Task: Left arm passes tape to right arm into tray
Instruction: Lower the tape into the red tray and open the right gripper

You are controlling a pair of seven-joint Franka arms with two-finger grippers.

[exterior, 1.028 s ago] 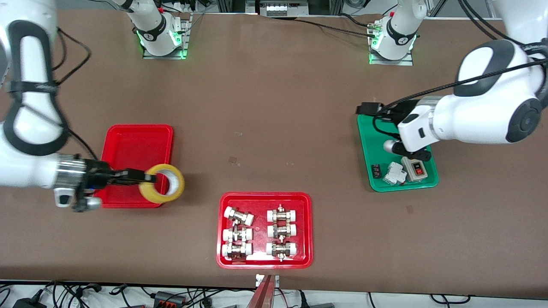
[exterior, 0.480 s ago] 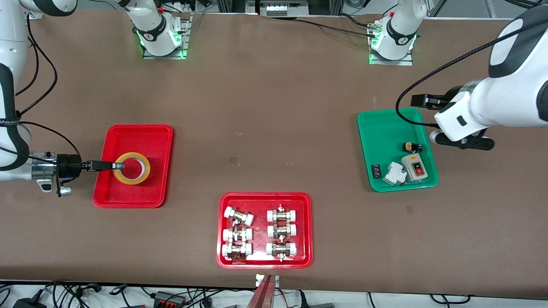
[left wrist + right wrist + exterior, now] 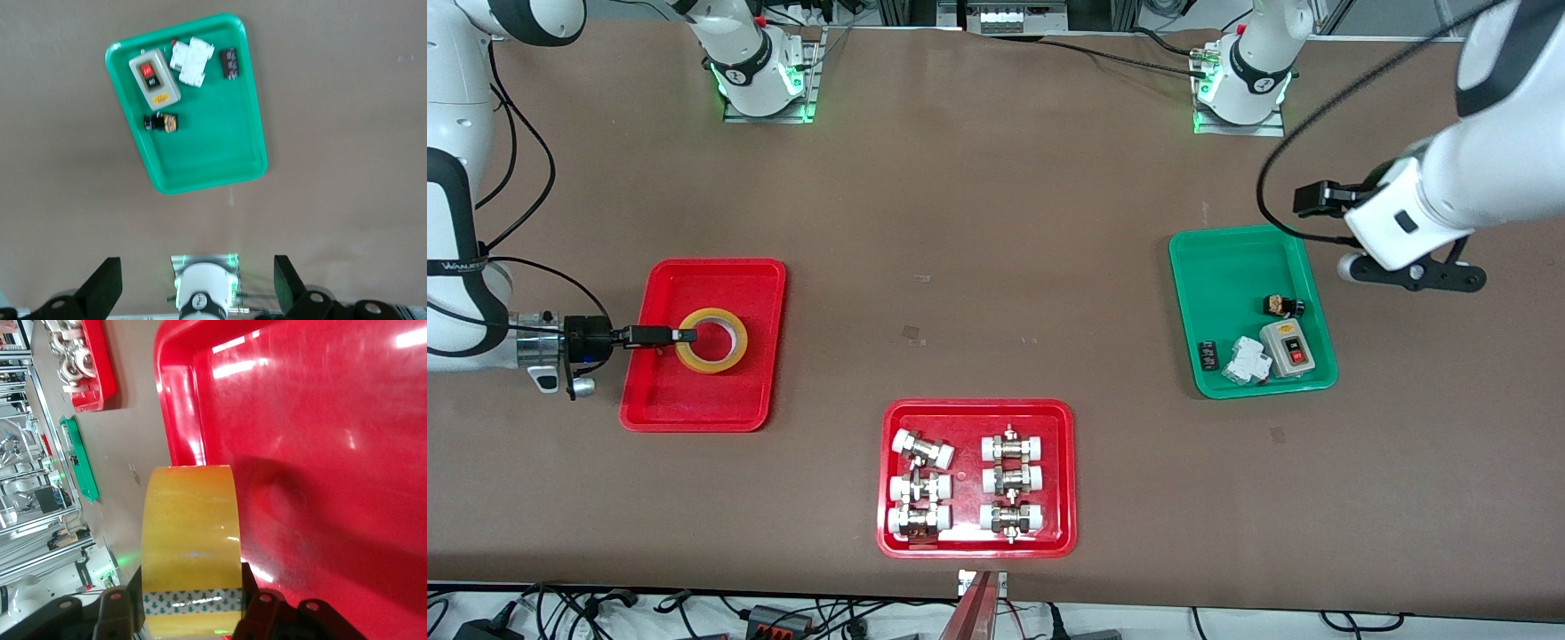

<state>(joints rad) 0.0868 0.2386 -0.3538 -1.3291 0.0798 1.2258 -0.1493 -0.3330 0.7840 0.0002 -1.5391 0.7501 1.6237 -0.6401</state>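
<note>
My right claw (image 3: 685,335) has the tape (image 3: 711,340) pinched by its rim, one finger on each flat side. The tape is held tilted above the red tray (image 3: 703,344), so I think I am at the last step: putting it down. Next I should let go of the tape and draw my claw back from under it, so the roll does not get dragged out.

My left claw (image 3: 1412,272) is spread wide and holds nothing. It hangs over the brown surface (image 3: 996,267), just beside the green tray (image 3: 1250,307), and is drawing back.

The green tray holds a grey switch box (image 3: 1287,348), a white part (image 3: 1246,360) and two small black parts. Another red tray (image 3: 976,478), nearer the front camera, holds six metal fittings (image 3: 965,485) with white caps.
</note>
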